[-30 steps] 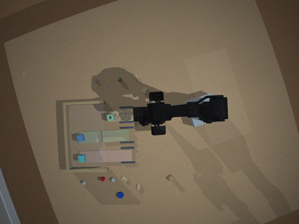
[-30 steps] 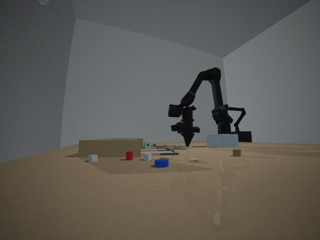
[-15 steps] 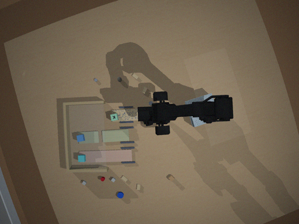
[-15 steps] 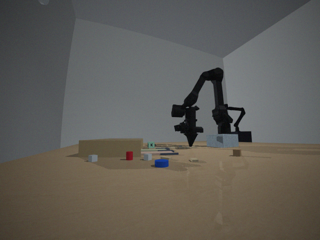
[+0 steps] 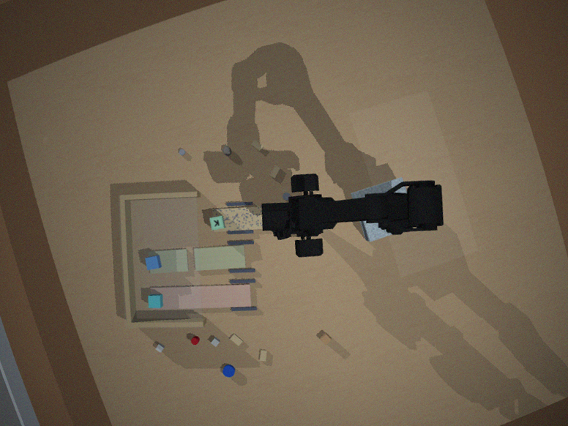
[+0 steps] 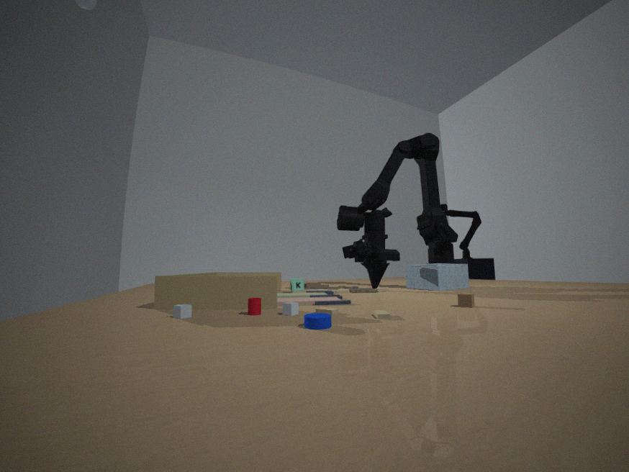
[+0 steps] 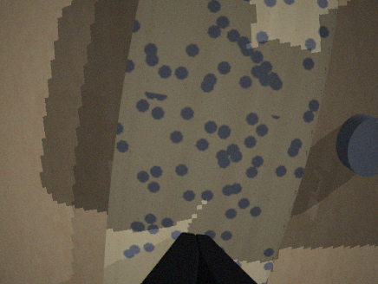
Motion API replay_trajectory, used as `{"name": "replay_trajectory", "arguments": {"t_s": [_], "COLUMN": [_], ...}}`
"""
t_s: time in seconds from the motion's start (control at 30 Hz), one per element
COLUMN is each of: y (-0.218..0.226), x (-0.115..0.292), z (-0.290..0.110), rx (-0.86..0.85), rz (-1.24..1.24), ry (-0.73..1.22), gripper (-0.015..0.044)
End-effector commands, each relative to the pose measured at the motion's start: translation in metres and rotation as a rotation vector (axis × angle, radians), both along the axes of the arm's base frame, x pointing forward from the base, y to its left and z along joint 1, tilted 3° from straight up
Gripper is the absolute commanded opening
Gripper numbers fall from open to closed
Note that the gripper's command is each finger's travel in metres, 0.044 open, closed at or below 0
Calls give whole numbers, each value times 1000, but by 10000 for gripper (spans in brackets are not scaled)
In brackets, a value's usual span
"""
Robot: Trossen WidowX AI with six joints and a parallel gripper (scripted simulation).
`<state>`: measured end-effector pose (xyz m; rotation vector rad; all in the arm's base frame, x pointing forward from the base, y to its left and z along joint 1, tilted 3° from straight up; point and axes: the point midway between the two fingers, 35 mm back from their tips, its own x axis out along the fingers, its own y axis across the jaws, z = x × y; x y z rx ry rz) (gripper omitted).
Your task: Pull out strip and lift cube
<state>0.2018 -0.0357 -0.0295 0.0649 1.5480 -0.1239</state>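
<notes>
The pale green cube marked K (image 5: pixel 215 222) (image 6: pixel 296 285) sits on the far end of a tan strip with blue dots (image 5: pixel 244 219) (image 7: pixel 219 126), just outside the shallow tray (image 5: pixel 124 247) (image 6: pixel 218 290). My gripper (image 6: pixel 376 285) (image 7: pixel 192 246) is shut, pointing straight down with its tip on or just above the near end of the dotted strip. In the top view the arm hides the tip. A green strip (image 5: pixel 217 258) lies in two pieces with a blue cube (image 5: pixel 152 262). A pink strip (image 5: pixel 213 297) carries a cyan cube (image 5: pixel 155 300).
Dark blue guide bars (image 5: pixel 241 232) flank the strips. A grey-blue cylinder (image 7: pixel 360 145) stands close to the right of the gripper. A red cylinder (image 5: pixel 194 340) (image 6: pixel 253 306), a blue disc (image 5: pixel 228 370) (image 6: pixel 317 320) and small blocks lie in front of the tray. The arm's grey base block (image 6: pixel 437 276) stands behind.
</notes>
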Motion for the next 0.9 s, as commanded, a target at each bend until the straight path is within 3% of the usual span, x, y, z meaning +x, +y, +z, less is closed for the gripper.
{"name": "replay_trajectory", "arguments": {"t_s": [0.0, 0.37, 0.53, 0.67, 0.87], "y": [1, 1, 1, 2, 0], "x": [-9, -9, 2, 2, 25], "z": [-4, -4, 40, 42, 41], "rx": [0, 0, 0, 0, -1], "rz": [-1, -1, -1, -1, 126], "ry": [28, 28, 25, 26, 29], "gripper": [0, 0, 0, 0, 157]}}
